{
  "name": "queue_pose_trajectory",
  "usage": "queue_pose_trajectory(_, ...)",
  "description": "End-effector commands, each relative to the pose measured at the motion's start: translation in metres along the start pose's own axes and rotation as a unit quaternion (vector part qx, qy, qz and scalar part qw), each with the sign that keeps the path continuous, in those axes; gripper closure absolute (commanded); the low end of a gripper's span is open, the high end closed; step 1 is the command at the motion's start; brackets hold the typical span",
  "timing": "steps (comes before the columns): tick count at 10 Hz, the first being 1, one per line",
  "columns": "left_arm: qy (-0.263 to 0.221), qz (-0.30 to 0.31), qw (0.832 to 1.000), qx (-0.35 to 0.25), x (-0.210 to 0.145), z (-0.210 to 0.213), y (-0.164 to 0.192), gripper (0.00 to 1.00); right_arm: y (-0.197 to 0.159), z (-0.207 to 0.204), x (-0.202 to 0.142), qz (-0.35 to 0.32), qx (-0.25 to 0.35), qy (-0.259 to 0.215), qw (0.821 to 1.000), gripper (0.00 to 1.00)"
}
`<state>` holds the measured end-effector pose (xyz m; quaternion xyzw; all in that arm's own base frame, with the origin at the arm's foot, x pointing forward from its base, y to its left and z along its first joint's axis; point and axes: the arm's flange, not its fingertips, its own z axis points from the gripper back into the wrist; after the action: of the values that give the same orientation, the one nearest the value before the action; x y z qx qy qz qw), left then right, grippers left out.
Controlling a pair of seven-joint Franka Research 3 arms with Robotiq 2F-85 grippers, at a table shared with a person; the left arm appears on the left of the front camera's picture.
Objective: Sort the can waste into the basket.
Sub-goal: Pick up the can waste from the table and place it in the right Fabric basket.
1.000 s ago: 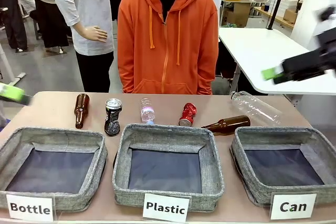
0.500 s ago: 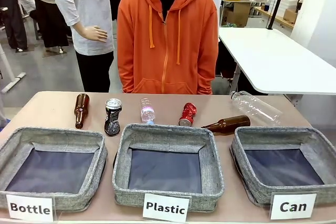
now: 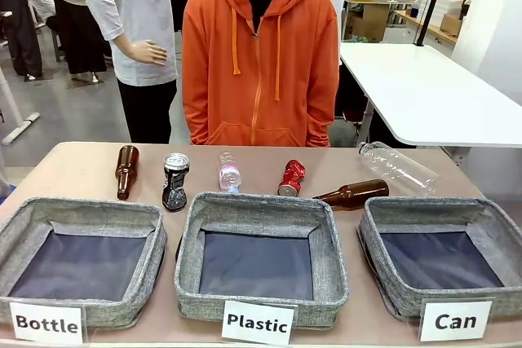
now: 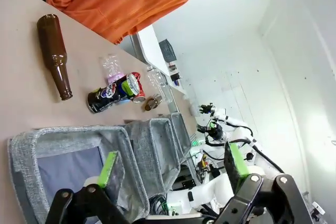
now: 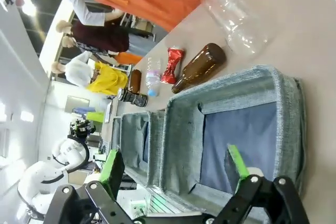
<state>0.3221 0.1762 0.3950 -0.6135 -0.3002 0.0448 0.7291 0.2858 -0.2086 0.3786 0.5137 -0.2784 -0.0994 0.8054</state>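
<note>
Across the tan table (image 3: 73, 160), none of the sorting is done yet. The black can (image 3: 174, 181) stands in the far row between a brown bottle (image 3: 125, 170) and a small clear bottle (image 3: 229, 174). The red can (image 3: 291, 178) sits further right, just beside the neck of a second brown bottle (image 3: 352, 194). The Can basket (image 3: 440, 211) is at your near right, with nothing in it.

Your left gripper (image 4: 172, 163) and right gripper (image 5: 174, 163) both have their jaws spread wide and hold nothing.

You look to be at the very start. The next move is a reach for one can. The red one lies nearer the Can basket and probably suits your right arm, but keep clear of that bottle neck as you come down.

Beyond the far edge stands a person in an orange hoodie (image 3: 261, 63), with a white table (image 3: 424, 87) behind.
</note>
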Motion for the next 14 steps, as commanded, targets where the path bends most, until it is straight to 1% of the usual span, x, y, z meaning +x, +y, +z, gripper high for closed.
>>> queue_pose_trajectory(1,0.005,-0.013,1.000,-0.003,-0.002,0.004,-0.004,0.00,0.010,0.006,0.001,0.015,0.002,-0.005,1.000,0.00)
queue_pose_trajectory(4,0.005,-0.013,1.000,-0.003,-0.002,0.004,-0.004,0.00,0.010,0.006,0.001,0.015,0.002,-0.005,1.000,0.00)
queue_pose_trajectory(5,0.001,-0.002,1.000,0.002,0.000,0.002,-0.003,0.00,0.010,0.006,0.001,0.015,0.002,-0.005,1.000,0.00)
queue_pose_trajectory(6,0.030,-0.069,0.997,0.026,0.005,-0.005,-0.020,0.00,0.010,0.006,0.001,0.015,0.002,-0.005,1.000,0.00)
queue_pose_trajectory(7,0.063,-0.123,0.989,0.052,0.015,-0.021,-0.036,0.00,0.010,0.006,0.001,0.015,0.002,-0.005,1.000,0.00)
queue_pose_trajectory(8,0.090,-0.178,0.977,0.071,0.025,-0.038,-0.048,0.00,0.010,0.006,0.001,0.015,0.002,-0.005,1.000,0.00)
queue_pose_trajectory(9,0.122,-0.262,0.955,0.066,0.034,-0.062,-0.060,0.00,0.010,0.006,0.001,0.015,0.002,-0.005,1.000,0.00)
queue_pose_trajectory(10,0.147,-0.319,0.935,0.055,0.043,-0.086,-0.064,0.00,0.010,0.006,0.001,0.015,0.002,-0.005,1.000,0.00)
queue_pose_trajectory(11,0.182,-0.366,0.911,0.051,0.043,-0.119,-0.067,0.00,0.010,0.006,0.001,0.015,0.002,-0.005,1.000,0.00)
queue_pose_trajectory(12,0.211,-0.411,0.884,0.070,0.042,-0.148,-0.064,0.00,0.010,0.006,0.001,0.015,0.002,-0.005,1.000,0.00)
queue_pose_trajectory(13,0.234,-0.474,0.845,0.085,0.040,-0.173,-0.059,0.00,0.010,0.006,0.001,0.015,0.002,-0.005,1.000,0.00)
queue_pose_trajectory(14,0.244,-0.533,0.806,0.080,0.039,-0.192,-0.050,0.00,0.010,0.006,0.001,0.015,0.002,-0.005,1.000,0.00)
